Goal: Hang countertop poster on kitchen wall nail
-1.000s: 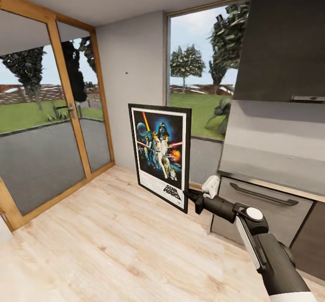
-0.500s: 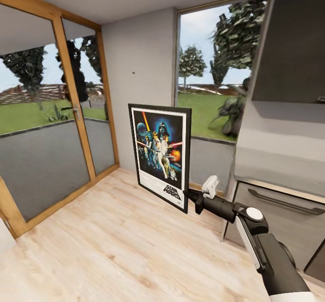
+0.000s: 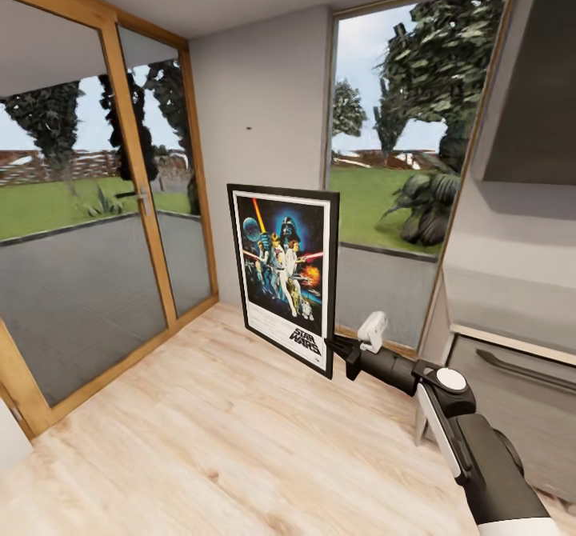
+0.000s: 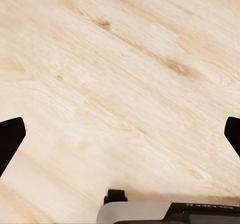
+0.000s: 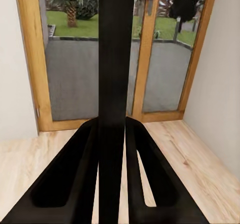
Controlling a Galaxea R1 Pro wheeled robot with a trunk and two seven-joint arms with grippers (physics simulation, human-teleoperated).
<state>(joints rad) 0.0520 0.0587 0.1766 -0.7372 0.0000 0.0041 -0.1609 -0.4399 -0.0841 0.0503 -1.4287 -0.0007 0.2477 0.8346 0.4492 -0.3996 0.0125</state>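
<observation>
The whole robot has turned since before; right claw point(image 3: 339, 350) stays clenched on the poster point(image 3: 284, 273) at its lower edge, a stiff, probably light frame likely to pivot.

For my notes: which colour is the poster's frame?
Black, clearest in the head view: poster.

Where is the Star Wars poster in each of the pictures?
Head view: the poster stands upright in mid-picture, its lower corner pinched by the right hand.
Right wrist view: seen edge-on, the poster is the dark strip up the middle, between the fingers.
Left wrist view: the light wooden floor under the left hand.
Shared landmark: the wooden floor.
</observation>
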